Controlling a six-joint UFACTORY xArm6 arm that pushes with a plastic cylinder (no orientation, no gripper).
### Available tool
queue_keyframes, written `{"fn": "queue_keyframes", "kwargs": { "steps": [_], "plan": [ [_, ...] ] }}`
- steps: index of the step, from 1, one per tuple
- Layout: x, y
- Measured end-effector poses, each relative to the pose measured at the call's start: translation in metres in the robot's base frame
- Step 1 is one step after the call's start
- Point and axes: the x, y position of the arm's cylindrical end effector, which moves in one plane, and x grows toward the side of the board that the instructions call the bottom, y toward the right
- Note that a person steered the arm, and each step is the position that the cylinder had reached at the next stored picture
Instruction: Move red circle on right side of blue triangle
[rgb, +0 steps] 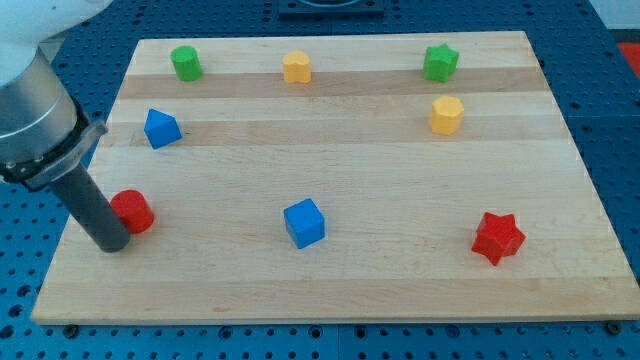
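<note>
Red circle (132, 211): you'll find it near the board's left edge, low in the camera view, well below the blue triangle.
Blue triangle (161, 128): sits up and slightly to the view's right of the red circle, apart from it.
My tip (110, 243): planted on the wooden board (380, 280) at the red circle's left side, touching it or very nearly; you cannot tell which.
Fingers: you have none to read, only a plain dark rod with nothing to open or close.
Other blocks: blue cube (304, 222) at bottom centre, red star (497, 237) at bottom right, green cylinder (186, 62), yellow block (296, 67) and green star (440, 62) along the top, yellow hexagon (446, 115) below the green star.
</note>
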Motion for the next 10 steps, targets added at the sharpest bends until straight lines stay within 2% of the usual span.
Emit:
{"fn": "queue_keyframes", "kwargs": {
  "steps": [1,2,3,4,5,7,8,9,10],
  "plan": [
    [-0.033,0.035],
    [-0.069,0.041],
    [-0.033,0.018],
    [-0.061,-0.023],
    [-0.075,-0.002],
    [-0.094,0.077],
    [-0.119,0.120],
    [-0.163,0.116],
    [-0.126,0.118]
  ]
}}
